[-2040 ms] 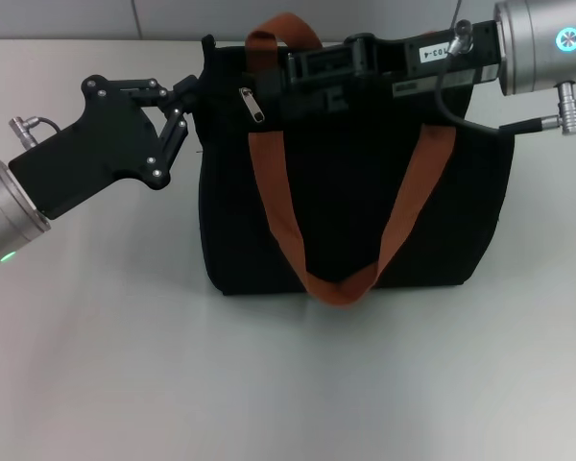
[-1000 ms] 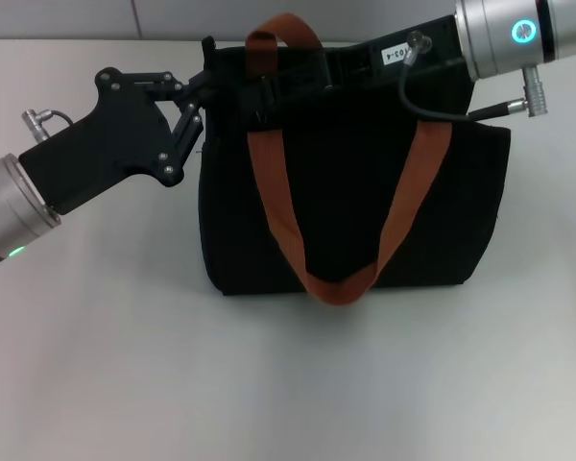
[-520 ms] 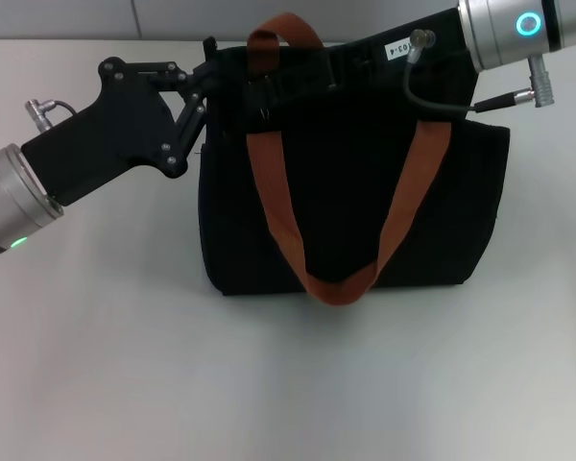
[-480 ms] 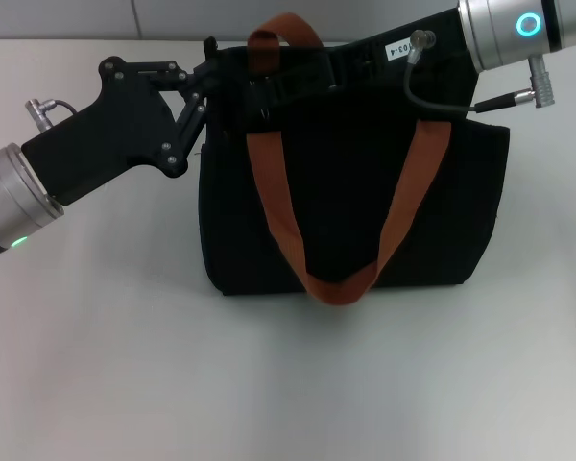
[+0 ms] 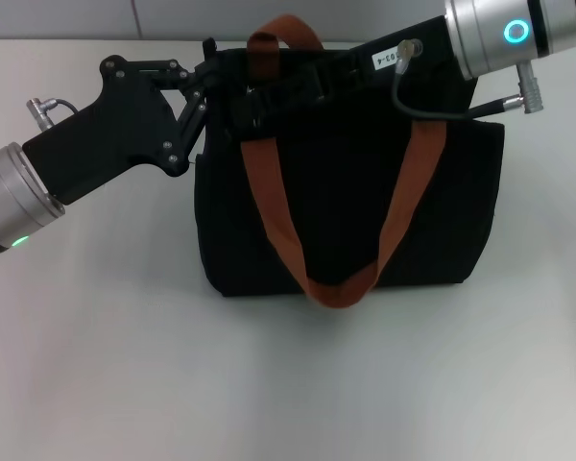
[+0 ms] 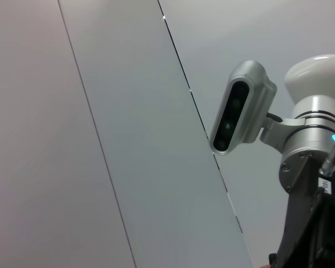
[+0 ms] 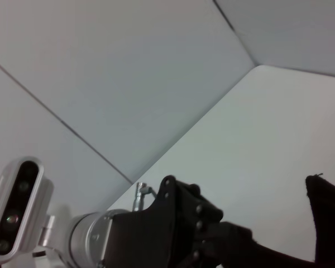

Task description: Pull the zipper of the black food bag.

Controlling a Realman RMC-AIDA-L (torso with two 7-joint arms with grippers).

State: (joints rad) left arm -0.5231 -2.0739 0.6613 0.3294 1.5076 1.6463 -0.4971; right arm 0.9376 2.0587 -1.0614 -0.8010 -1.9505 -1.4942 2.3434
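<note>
Black food bag upright near the far middle of the pale table, broad front face toward the head camera, two orange-brown straps drooping down that face and meeting in a loop just above the bag's lower edge. Zipper not distinguishable along the dark upper edge, lost among black fabric and black fingers. Left gripper at the bag's upper left corner, fingers reaching onto the corner fabric and touching it; pinching or merely pressed against the cloth — cannot tell. Right gripper stretched in from the right along the top edge, body lying over the bag's upper rim, tips ending near the left strap just beside the left gripper; part open; whether around the pull tab — cannot tell. Wide bare tabletop in front of the bag and out to the left below the left arm; narrower strip of table to the right of the bag's side edge; wall close behind the top rim. Left wrist view aimed at wall panels, with the right wrist camera housing beside the right arm. Right wrist view over table and wall, left gripper's black body and a corner of the bag at the edge.
</note>
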